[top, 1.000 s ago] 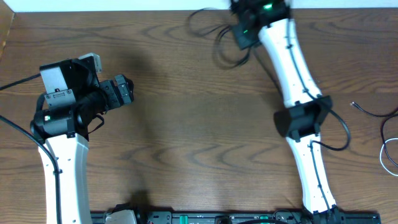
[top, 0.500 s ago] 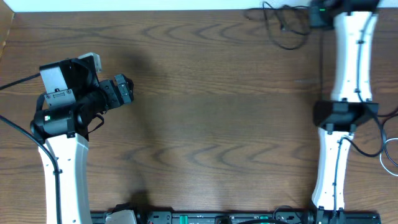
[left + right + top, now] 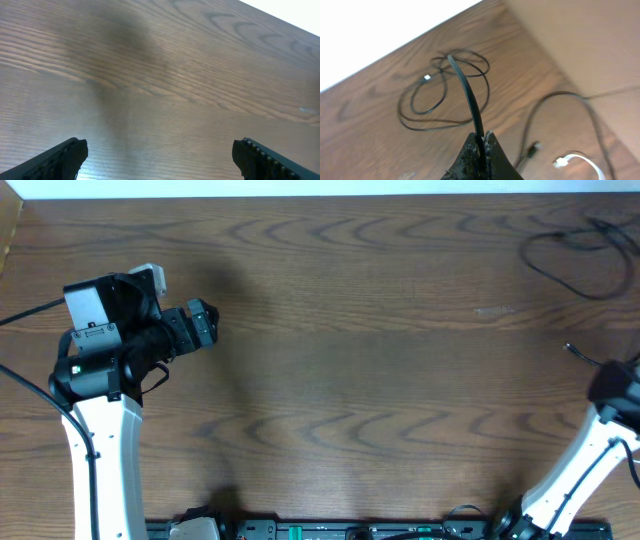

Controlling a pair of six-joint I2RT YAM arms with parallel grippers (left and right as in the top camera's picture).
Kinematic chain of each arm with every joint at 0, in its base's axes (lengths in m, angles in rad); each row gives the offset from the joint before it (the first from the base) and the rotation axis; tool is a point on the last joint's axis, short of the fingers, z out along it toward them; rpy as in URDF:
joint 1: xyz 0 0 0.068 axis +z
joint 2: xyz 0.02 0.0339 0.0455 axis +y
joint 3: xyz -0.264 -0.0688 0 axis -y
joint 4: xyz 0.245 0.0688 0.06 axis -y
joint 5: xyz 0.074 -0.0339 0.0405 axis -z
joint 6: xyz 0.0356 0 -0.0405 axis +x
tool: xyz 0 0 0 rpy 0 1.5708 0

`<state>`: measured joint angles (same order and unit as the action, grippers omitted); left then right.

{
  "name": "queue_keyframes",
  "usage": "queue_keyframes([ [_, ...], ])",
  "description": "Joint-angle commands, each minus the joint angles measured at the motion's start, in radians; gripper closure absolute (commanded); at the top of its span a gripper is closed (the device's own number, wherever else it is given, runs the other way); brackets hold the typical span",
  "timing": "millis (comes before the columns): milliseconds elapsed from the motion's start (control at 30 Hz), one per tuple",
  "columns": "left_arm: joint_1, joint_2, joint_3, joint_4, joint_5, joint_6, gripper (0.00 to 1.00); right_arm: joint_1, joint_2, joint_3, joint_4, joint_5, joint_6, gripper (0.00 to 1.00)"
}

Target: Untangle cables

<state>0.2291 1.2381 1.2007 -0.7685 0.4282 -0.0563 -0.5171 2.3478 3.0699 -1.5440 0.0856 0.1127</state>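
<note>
The thin black cable (image 3: 469, 96) lies in loose, overlapping loops at the far right corner of the brown wood-grain bench (image 3: 350, 380), close to its back edge. One stretch of it rises off the surface in a taut arc into the right end effector (image 3: 482, 142). That end effector's dark fingers are pressed together and pinch the cord between their tips. A small plug (image 3: 426, 78) lies flat on the wood at the left of the loops. To the right of the grip, another run of thin black cord (image 3: 555, 97) curves across the bench and ends in a small plug (image 3: 534, 147); whether it belongs to the same cable cannot be told. Just beside that plug lies the thin white cable (image 3: 582, 159), only a short bend and its white plug end in view. Well apart, at the left side of the bench, the left end effector (image 3: 159, 147) hangs over bare wood with its jaws spread wide and nothing between them.
</note>
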Motion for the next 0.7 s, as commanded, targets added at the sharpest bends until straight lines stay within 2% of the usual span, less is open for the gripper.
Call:
queue_keyframes([
  [0, 0.005, 0.004, -0.005, 0.000, 0.090, -0.008, 0.02, -0.120, -0.034, 0.005, -0.011, -0.074, 0.029, 0.99],
  [300, 0.003, 0.001, -0.005, 0.000, 0.149, -0.008, 0.02, -0.281, -0.032, -0.157, 0.040, -0.213, 0.041, 0.99],
  [667, 0.000, -0.014, -0.005, -0.019, 0.149, 0.003, 0.02, -0.222, -0.030, -0.193, 0.116, -0.150, 0.083, 0.99],
])
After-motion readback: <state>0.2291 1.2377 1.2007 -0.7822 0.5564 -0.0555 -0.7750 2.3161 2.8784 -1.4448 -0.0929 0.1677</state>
